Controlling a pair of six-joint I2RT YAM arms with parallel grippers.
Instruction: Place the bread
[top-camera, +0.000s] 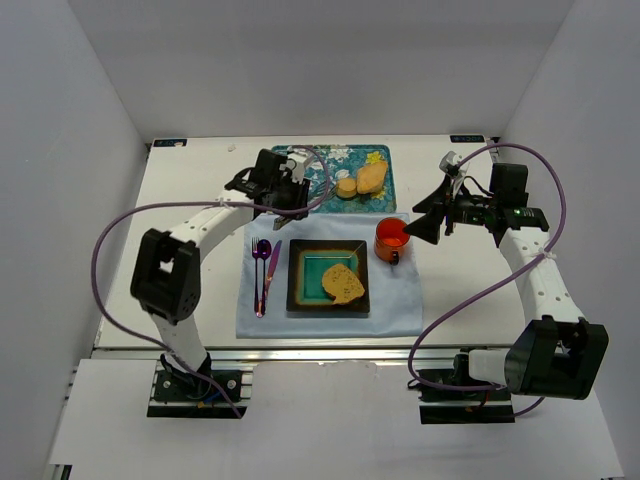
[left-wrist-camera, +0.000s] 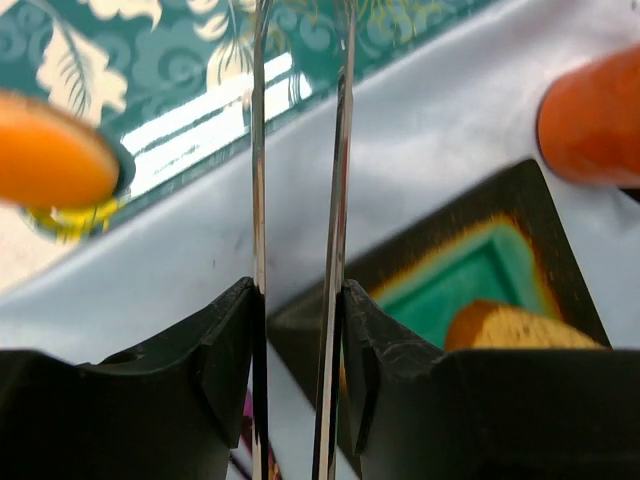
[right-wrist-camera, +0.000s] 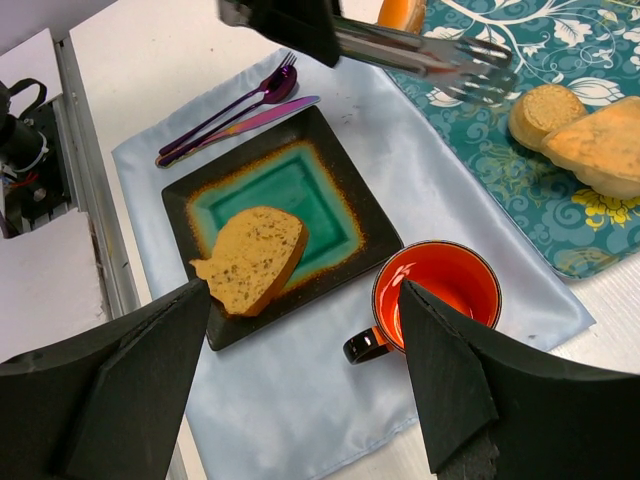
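A slice of bread (top-camera: 343, 284) lies on the square teal and black plate (top-camera: 300, 300); it also shows in the right wrist view (right-wrist-camera: 250, 258) and the left wrist view (left-wrist-camera: 510, 325). Three more bread pieces (top-camera: 360, 182) lie on the patterned teal tray (top-camera: 325, 165). My left gripper (top-camera: 292, 192) is shut on metal tongs (left-wrist-camera: 258, 150), between the tray and the plate. The tongs' tips (right-wrist-camera: 480, 70) are empty, next to a round bread piece (right-wrist-camera: 545, 115). My right gripper (right-wrist-camera: 305, 290) is open and empty above the orange mug (right-wrist-camera: 440, 290).
The plate and mug (top-camera: 391, 238) stand on a light blue placemat (top-camera: 400, 305). A purple fork (top-camera: 258, 275) and knife (top-camera: 272, 262) lie left of the plate. White walls enclose the table on three sides.
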